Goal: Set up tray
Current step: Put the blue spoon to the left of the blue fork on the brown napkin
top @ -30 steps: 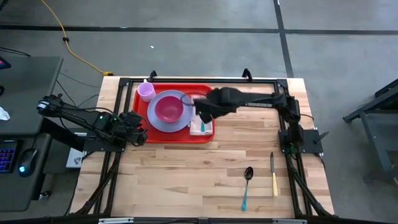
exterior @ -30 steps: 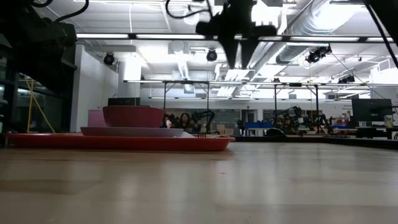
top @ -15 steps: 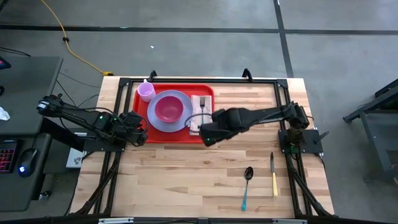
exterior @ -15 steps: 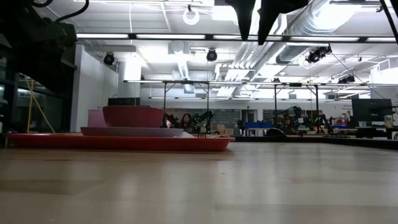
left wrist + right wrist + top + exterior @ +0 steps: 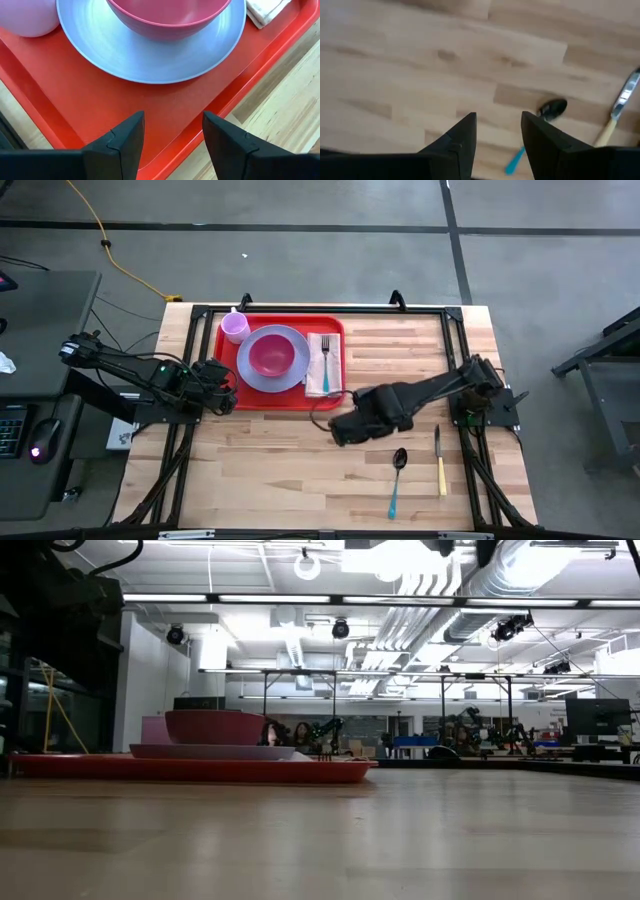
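The right gripper [image 5: 343, 430], fingers apart and empty, has left the tray [image 5: 282, 396] for the spoon [image 5: 397, 476]. Fork [image 5: 325, 356] delivered; spoon likely next. Left gripper [image 5: 172, 142] waits open at the tray's corner.

I work in a robotics lab, or something close to one. My table [image 5: 300, 450] is a butcher-block top in a black frame, standing on a bare concrete floor [image 5: 300, 260] marked with dark lines, with a yellow cable [image 5: 110, 245] trailing across it. Beyond the table I see exposed ducts [image 5: 520, 570], strip lights [image 5: 200, 598] and rows of benches [image 5: 480, 745] carrying what look like other robot arms, though they are far off. A desk [image 5: 40, 380] with a keyboard stands beside me.
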`<state>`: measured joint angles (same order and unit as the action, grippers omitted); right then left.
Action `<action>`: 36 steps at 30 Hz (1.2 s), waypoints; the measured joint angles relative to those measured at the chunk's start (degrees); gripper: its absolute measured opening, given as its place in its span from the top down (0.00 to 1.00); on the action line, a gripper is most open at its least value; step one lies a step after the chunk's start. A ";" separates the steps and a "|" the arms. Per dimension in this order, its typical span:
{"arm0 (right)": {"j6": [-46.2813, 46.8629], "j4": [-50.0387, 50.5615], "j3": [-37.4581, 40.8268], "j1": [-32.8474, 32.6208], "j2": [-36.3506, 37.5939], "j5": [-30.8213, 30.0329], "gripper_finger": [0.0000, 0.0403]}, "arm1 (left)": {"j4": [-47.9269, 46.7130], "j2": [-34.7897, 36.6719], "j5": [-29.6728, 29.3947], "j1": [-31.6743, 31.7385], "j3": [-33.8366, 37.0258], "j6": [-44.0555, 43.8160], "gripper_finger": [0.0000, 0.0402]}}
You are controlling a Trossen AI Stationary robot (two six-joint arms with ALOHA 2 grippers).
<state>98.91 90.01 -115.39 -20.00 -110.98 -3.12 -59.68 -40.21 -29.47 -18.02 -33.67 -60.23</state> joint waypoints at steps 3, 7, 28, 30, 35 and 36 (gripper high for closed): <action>1.24 0.00 0.00 -2.70 0.00 1.08 0.67 | -0.02 -0.02 0.00 0.00 0.00 0.00 0.43; 3.96 0.00 0.00 -5.68 0.00 2.52 0.67 | -0.02 -0.02 0.00 0.00 0.00 0.00 0.43; 1.24 -0.03 0.00 -10.04 -0.02 -0.92 0.67 | 0.00 -0.02 2.12 0.00 0.00 2.88 0.43; 1.62 -0.01 0.00 -10.06 -0.02 -0.10 0.67 | 0.02 -0.02 2.56 0.00 0.00 2.52 0.43; 2.53 -0.06 0.79 -10.44 -0.02 0.15 0.67 | 0.07 0.00 4.41 -0.01 0.00 1.43 0.43; 2.87 -0.03 1.61 -10.52 -0.02 0.99 0.67 | 0.07 0.00 4.65 0.00 0.00 1.27 0.43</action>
<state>101.78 89.98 -113.78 -30.52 -111.00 -2.13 -59.61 -40.21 -24.82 -18.03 -33.67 -58.96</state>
